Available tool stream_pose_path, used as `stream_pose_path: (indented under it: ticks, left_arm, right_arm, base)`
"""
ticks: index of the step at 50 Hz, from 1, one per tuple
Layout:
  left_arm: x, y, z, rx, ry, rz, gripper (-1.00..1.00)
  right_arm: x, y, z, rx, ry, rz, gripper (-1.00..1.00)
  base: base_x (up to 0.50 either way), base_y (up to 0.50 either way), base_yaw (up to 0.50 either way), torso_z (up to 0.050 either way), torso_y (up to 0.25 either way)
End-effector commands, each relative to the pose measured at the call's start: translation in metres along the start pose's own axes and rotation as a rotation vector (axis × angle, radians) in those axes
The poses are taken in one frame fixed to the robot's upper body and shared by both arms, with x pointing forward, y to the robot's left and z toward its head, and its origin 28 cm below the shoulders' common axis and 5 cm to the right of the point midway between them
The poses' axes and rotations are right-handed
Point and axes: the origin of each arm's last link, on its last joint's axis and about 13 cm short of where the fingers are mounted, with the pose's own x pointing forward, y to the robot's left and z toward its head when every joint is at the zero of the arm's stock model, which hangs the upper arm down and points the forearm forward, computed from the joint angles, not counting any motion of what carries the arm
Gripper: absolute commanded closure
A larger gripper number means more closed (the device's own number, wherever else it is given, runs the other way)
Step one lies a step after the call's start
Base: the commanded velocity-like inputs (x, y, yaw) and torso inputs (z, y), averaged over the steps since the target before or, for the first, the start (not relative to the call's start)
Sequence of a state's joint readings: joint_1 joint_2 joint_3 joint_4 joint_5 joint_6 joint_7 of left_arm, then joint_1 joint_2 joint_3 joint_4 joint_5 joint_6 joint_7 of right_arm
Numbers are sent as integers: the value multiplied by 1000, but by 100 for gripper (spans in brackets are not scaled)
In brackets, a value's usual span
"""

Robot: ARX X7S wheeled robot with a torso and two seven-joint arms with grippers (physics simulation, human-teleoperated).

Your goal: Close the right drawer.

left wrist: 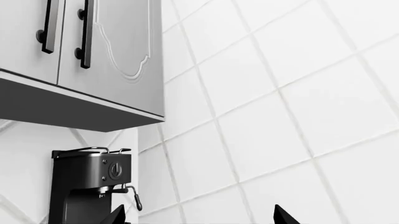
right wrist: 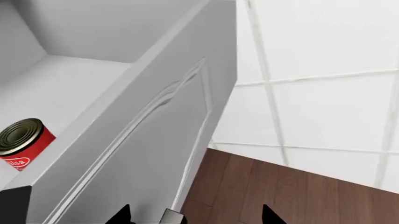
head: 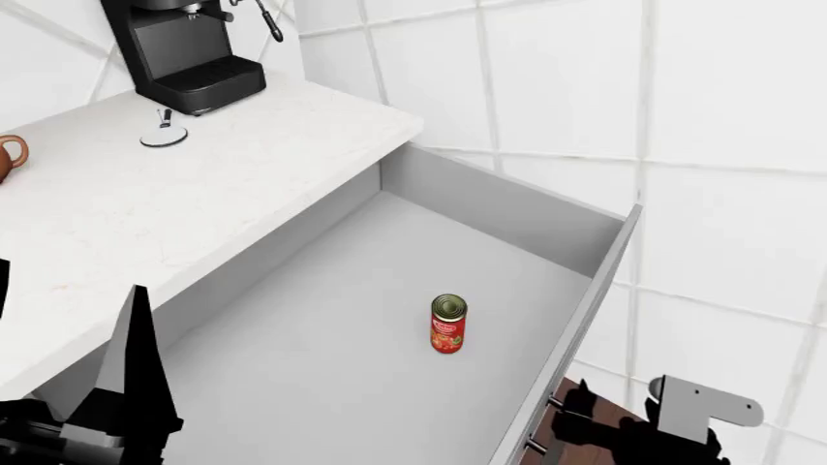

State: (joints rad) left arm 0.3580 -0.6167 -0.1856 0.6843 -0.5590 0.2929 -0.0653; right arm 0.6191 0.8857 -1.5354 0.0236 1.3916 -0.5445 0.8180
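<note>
The right drawer [head: 387, 291] stands pulled fully out from under the white countertop [head: 155, 213], a red tomato can [head: 447, 324] upright near the middle of its floor. Right gripper [right wrist: 193, 215], fingertips apart, sits just outside the moulded drawer front [right wrist: 156, 149]. Left gripper [left wrist: 196, 215] also spread, facing an espresso machine [left wrist: 87, 182]

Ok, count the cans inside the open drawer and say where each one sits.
1. A single red-labelled can stands upright on the floor of the right drawer, near its middle, apart from the walls. The drawer's near corner is cut off from view, so more could be hidden there.
</note>
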Motion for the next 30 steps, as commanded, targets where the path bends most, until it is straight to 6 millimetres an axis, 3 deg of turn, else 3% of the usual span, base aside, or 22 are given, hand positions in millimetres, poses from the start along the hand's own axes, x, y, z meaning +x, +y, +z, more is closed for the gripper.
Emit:
stream_pose_path:
  ticks: [1, 28, 29, 30]
  left_arm:
    - [-1, 0, -1, 2, 2, 2, -100]
    - [-1, 1, -2, 1, 6, 4, -100]
    - [-1, 1, -2, 1, 6, 4, -100]
    - [-1, 1, -2, 1, 6, 4, -100]
  right_arm:
    - [1, 2, 0, 6, -2, 16, -100]
    - [7, 11, -1, -15, 12, 71, -100]
    - [32, 37, -2, 29, 16, 137, -100]
    - [52, 32, 0, -4, -2, 70, -100]
  base:
    - [0, 0, 0, 0, 0]
    - [0, 0, 0, 0, 0]
    - [0, 0, 0, 0, 0]
    - [0, 0, 0, 0, 0]
